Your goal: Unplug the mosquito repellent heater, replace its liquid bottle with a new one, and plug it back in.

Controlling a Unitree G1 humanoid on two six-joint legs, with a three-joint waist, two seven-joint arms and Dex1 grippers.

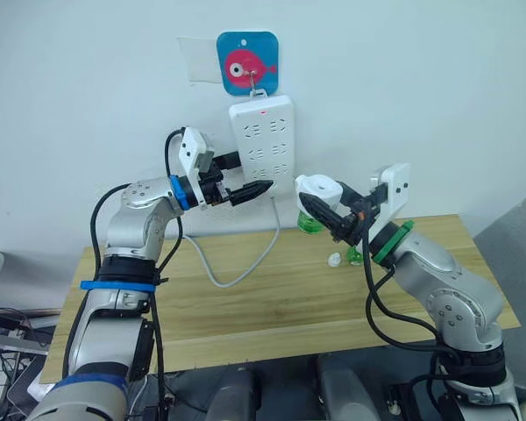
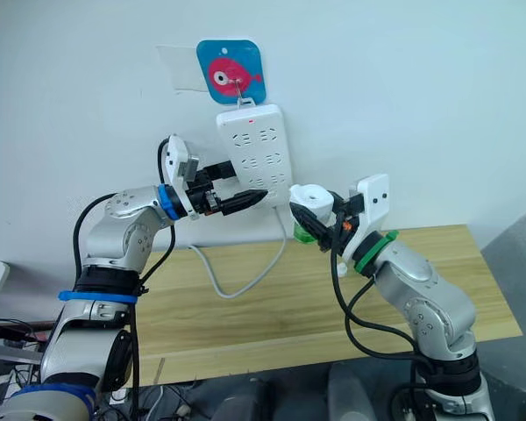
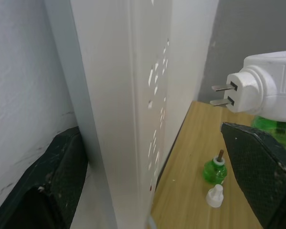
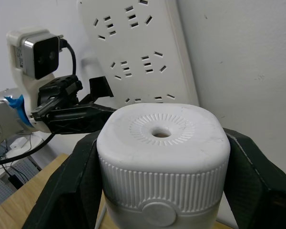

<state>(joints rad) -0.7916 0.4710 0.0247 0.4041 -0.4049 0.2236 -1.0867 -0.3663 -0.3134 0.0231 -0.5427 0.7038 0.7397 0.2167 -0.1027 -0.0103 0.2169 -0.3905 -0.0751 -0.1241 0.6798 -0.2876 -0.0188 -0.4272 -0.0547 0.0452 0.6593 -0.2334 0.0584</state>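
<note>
My right gripper (image 1: 324,213) is shut on the white mosquito repellent heater (image 1: 318,187), held in the air just right of the power strip's lower end. Its two prongs (image 3: 221,94) point at the strip and stand apart from it. A green bottle (image 1: 310,222) sits fitted under the heater's body. On the table behind, a capless green liquid bottle (image 3: 215,171) with a dark wick stands upright, and a loose whitish cap (image 3: 214,196) sits beside it. My left gripper (image 1: 256,189) is open, its fingers straddling the strip's lower left edge.
The long white power strip (image 1: 263,140) hangs on the wall from a blue fish hook (image 1: 247,63). Its cable (image 1: 237,272) loops down onto the wooden table (image 1: 272,316), which reaches the wall.
</note>
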